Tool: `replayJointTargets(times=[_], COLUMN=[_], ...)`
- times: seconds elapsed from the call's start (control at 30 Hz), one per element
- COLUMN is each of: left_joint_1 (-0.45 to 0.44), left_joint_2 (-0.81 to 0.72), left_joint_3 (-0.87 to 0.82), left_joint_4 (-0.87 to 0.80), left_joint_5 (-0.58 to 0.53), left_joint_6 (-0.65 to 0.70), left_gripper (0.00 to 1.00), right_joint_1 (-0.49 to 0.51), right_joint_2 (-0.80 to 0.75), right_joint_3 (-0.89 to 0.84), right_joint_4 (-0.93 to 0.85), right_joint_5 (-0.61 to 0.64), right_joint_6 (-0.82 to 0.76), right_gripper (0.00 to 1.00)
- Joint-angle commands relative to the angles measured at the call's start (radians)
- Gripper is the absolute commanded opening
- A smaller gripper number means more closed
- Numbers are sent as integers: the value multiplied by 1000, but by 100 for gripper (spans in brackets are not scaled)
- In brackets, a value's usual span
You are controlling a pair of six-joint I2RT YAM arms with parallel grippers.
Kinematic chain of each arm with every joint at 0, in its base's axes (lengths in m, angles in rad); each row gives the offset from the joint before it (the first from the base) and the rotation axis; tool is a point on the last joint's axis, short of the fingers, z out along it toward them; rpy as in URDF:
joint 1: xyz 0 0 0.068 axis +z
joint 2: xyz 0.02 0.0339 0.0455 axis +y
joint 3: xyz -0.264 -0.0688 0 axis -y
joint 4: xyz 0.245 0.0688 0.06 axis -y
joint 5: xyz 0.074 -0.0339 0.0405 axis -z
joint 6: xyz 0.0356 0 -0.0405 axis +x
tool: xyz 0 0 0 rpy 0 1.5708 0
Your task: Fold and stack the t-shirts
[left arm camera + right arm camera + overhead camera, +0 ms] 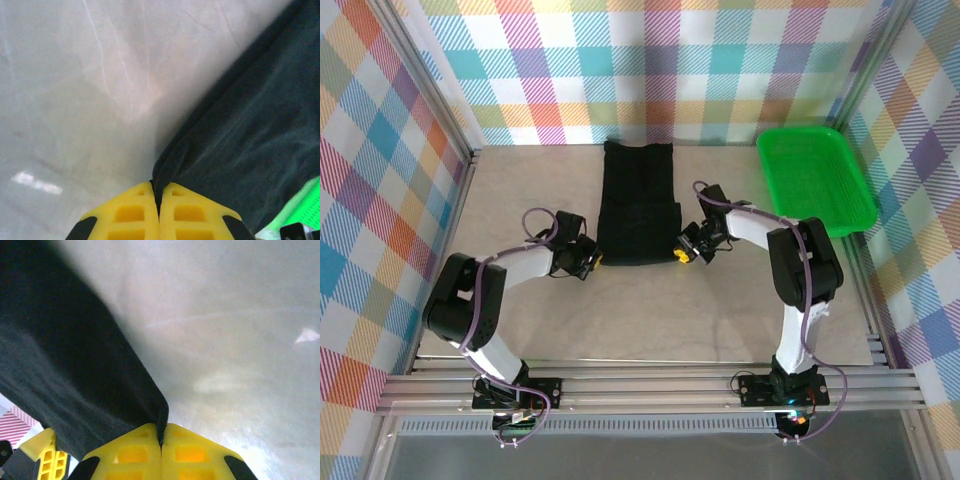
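Top view: a black t-shirt [638, 205] lies on the table [520, 200] as a long, narrow folded strip, running away from both claws toward the far checked wall [650, 70]. Its near edge sits between the two claws. The left claw [590, 258] is at the near left corner of the cloth and the right claw [682, 253] at the near right corner, each in contact with the fabric. A green basket [860, 195] stands well apart from the right claw, on its far outer side, against the corner. Left wrist view: the left claw [159, 189] is closed, its yellow fingers [131, 212] pressed together with a pinch of black fabric rising from the seam between them. The t-shirt [250, 135] spreads ahead and to the right of this claw, and bare table [75, 100] lies ahead and to its left. A patch of the green basket [302, 202] shows at the lower right. Right wrist view: the right claw [161, 434] is likewise closed, its yellow fingers [192, 455] meeting on a corner of black fabric nipped at the tips. The t-shirt [65, 370] extends ahead and to the left of this claw, lifted slightly at the held corner, and pale table [240, 340] lies ahead and to its right.
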Motion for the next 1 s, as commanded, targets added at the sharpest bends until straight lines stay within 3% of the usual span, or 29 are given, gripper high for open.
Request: replayJointTargets(times=[0.0,0.17,0.4,0.7,0.97], left_joint_1=[8,-9,-76,-152,-152], left_joint_2=[-81,-175,-418,-762,-745], left_joint_3=[-3,-63,-126,-49,90], left_joint_4=[-115,-175,-383,-520,-540], left_joint_5=[9,88,184,-4,-86], left_joint_6=[81,122,187,96,80], left_gripper=[0,0,0,0,0], right_joint_1=[2,58,107,146,142], right_joint_2=[-75,-128,-327,-470,-401], right_joint_3=[-9,-77,-216,-57,186], right_joint_4=[-85,-113,-194,-430,-523], right_joint_5=[20,-36,-72,-5,-21], right_joint_6=[-72,-89,-92,-84,-35], right_gripper=[0,0,0,0,0])
